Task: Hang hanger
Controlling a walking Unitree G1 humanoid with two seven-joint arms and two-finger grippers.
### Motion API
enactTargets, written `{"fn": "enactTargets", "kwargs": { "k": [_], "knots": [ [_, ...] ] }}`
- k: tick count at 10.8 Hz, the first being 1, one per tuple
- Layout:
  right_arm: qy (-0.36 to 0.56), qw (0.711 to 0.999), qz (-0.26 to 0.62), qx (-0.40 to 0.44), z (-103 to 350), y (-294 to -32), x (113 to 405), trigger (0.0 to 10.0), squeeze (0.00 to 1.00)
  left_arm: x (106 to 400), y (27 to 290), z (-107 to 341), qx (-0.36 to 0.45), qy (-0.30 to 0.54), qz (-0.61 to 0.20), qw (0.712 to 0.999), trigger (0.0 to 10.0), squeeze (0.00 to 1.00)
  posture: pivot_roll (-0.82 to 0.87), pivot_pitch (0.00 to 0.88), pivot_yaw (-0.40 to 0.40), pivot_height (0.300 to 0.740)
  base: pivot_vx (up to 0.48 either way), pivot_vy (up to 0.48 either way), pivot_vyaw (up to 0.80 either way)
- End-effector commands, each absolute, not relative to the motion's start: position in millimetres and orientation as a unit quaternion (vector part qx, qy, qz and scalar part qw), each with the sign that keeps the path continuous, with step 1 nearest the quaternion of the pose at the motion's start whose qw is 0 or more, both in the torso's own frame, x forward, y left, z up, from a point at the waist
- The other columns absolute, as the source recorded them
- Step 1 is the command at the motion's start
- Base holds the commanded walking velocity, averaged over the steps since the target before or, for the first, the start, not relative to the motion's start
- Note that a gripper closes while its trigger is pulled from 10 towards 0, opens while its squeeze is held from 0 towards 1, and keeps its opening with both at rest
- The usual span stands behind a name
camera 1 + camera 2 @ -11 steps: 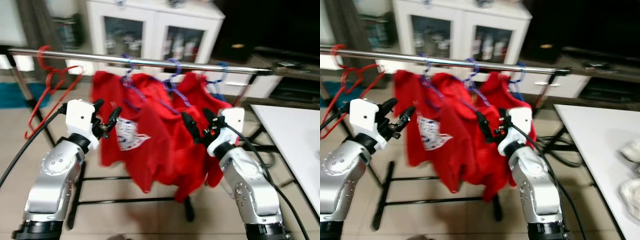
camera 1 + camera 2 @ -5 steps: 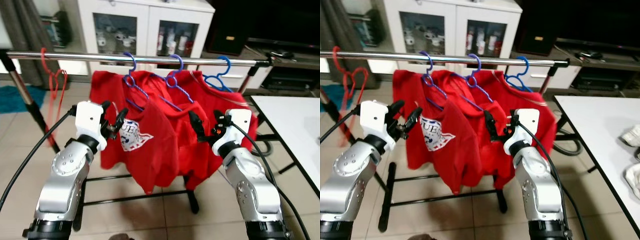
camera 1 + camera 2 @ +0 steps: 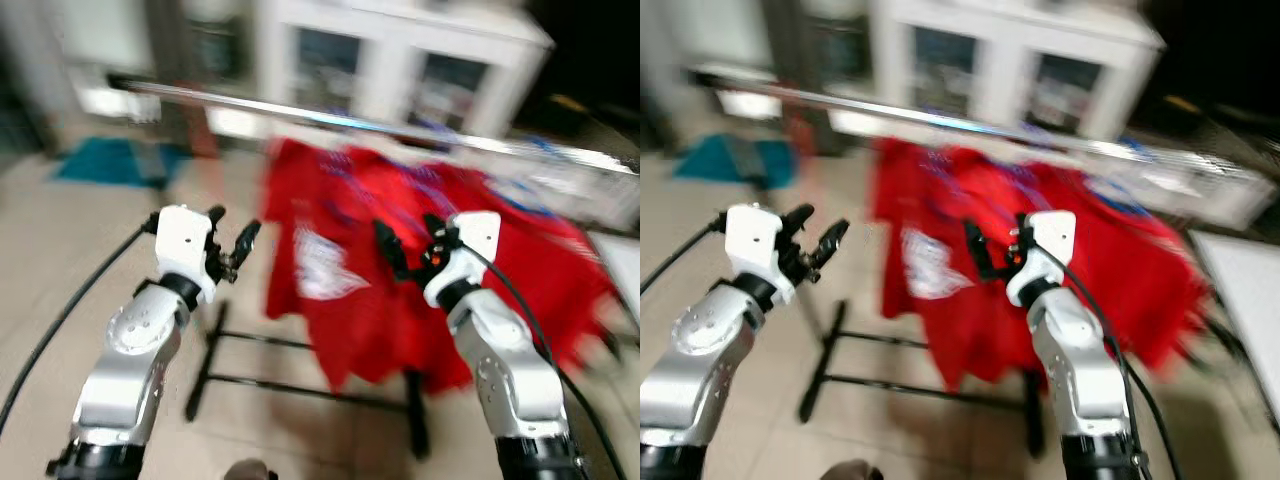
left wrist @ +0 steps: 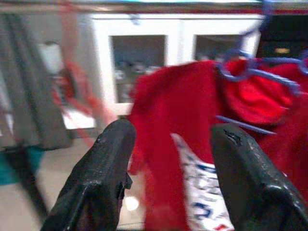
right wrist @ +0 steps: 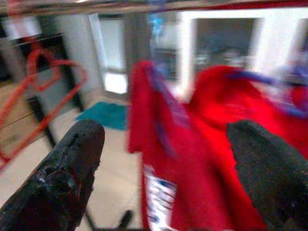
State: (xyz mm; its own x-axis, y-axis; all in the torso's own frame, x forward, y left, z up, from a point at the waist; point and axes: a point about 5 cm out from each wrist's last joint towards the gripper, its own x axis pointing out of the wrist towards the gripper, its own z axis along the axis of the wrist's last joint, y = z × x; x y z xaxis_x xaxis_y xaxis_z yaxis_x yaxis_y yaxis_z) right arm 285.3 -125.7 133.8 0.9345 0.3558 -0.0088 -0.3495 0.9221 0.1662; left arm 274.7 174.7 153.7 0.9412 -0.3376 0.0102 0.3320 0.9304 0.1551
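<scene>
The head views are blurring heavily, so the robot is probably turning or walking. Both grippers are raised in front of the rail (image 3: 330,120), and each is spread apart and gripping nothing: the left gripper (image 3: 232,243) is sitting at about nine o'clock from the red shirts (image 3: 400,260), the right gripper (image 3: 412,247) directly in front of them. The shirts are hanging on blue hangers (image 4: 250,72) along the rail. A bare red hanger (image 5: 33,91) is dangling toward the rail's left end.

Judging by the empty fingers, the hanging step itself looks finished or not yet begun. The next move calls for a steadier view, then finding whichever hanger needs placing.

The hooks on the rail are too smeared to make out in the head views, and the rack's feet (image 3: 300,385) are only partly readable.
</scene>
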Motion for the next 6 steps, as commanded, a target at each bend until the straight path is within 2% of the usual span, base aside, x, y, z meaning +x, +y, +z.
{"fn": "enactTargets", "kwargs": {
  "k": [1, 2, 4, 6],
  "knots": [
    [0.000, 0.980, 0.186, 0.069, 142.3, -126.5, 288.0, 10.0, 1.00, 274.7, 167.6, 156.8, 0.079, -0.023, -0.193, 0.978, 10.0, 0.00, 0.15, 0.000, -0.088, 0.740, 0.296, 0.000, 0.80],
    [-0.010, 0.981, 0.175, 0.081, 145.6, -129.5, 289.0, 10.0, 1.00, 275.4, 165.6, 157.7, 0.090, -0.026, -0.204, 0.975, 10.0, 0.00, 0.16, 0.000, -0.087, 0.740, 0.255, 0.000, 0.00],
    [-0.021, 0.986, 0.151, 0.068, 153.8, -144.4, 294.2, 10.0, 1.00, 266.3, 160.4, 167.7, 0.088, -0.042, -0.264, 0.960, 10.0, 0.00, 0.16, 0.000, -0.090, 0.740, 0.000, 0.000, 0.00],
    [-0.018, 0.982, 0.179, 0.064, 163.4, -148.9, 298.4, 10.0, 1.00, 261.7, 164.8, 172.4, 0.050, -0.052, -0.299, 0.951, 10.0, 0.00, 0.15, 0.000, -0.088, 0.740, 0.000, 0.000, 0.00]
  ]
}}
